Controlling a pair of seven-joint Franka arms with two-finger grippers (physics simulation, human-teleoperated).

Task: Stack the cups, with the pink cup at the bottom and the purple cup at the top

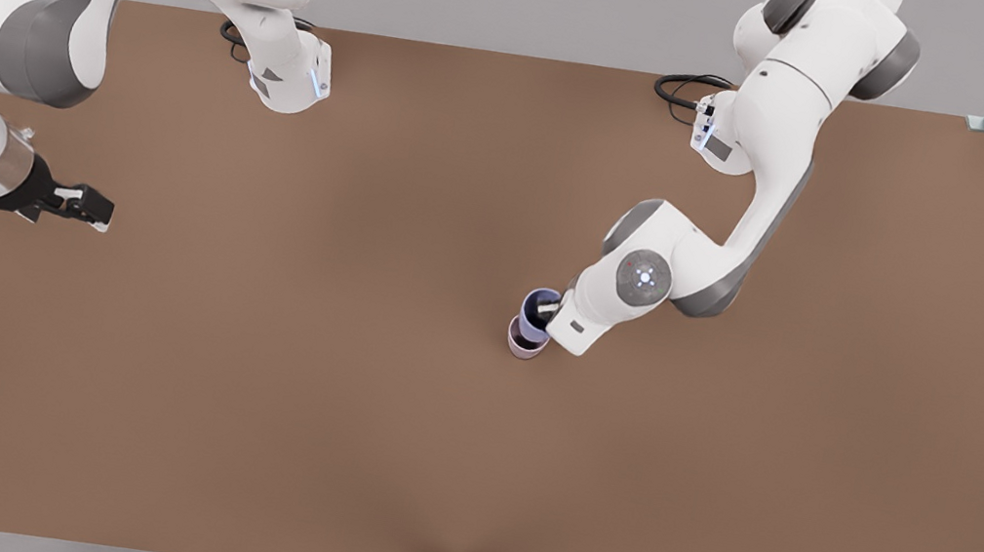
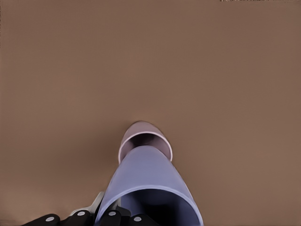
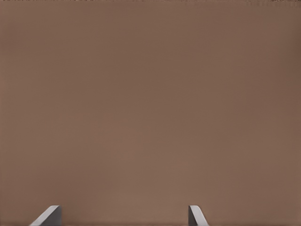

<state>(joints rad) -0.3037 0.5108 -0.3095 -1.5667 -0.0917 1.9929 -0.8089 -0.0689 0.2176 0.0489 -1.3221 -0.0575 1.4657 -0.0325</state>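
Left gripper (image 1: pixel 552 309) clutched the purple cup (image 1: pixel 537 311), poised over the pink cup (image 1: pixel 526 342), not seated yet; right gripper (image 1: pixel 90 206) waited, fingers spread.

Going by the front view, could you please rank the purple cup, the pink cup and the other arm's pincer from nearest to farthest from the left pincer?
1. Purple cup: gripped at its rim by the left pincer.
2. Pink cup: directly under the purple cup, on the table.
3. Right pincer: open, waiting far off at the front view's left.
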